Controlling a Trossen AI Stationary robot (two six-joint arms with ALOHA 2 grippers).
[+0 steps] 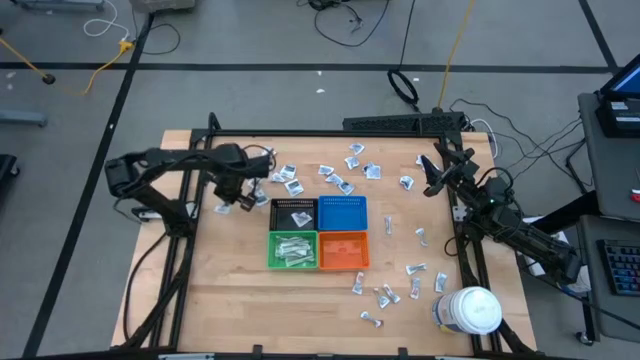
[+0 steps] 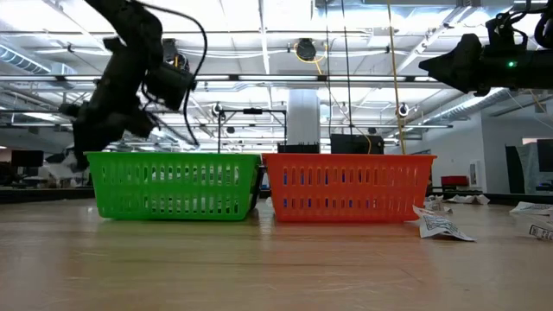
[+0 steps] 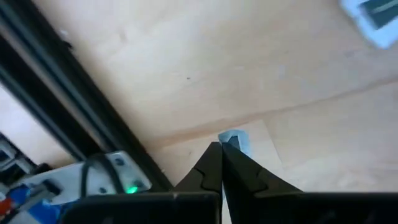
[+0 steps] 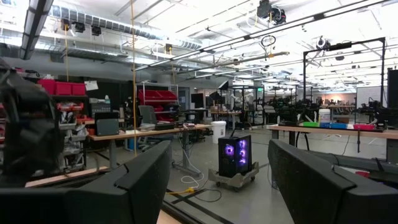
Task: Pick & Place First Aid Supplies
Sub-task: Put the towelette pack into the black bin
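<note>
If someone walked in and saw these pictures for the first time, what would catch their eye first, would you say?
Probably the block of four small bins at the table's centre: black, blue, green and orange. Around it lie scattered white packets, and a big white jar stands at the near right corner. The left gripper is pinched shut on a small packet beside the black bin, while the right gripper waits open and raised at the table's right edge.
</note>
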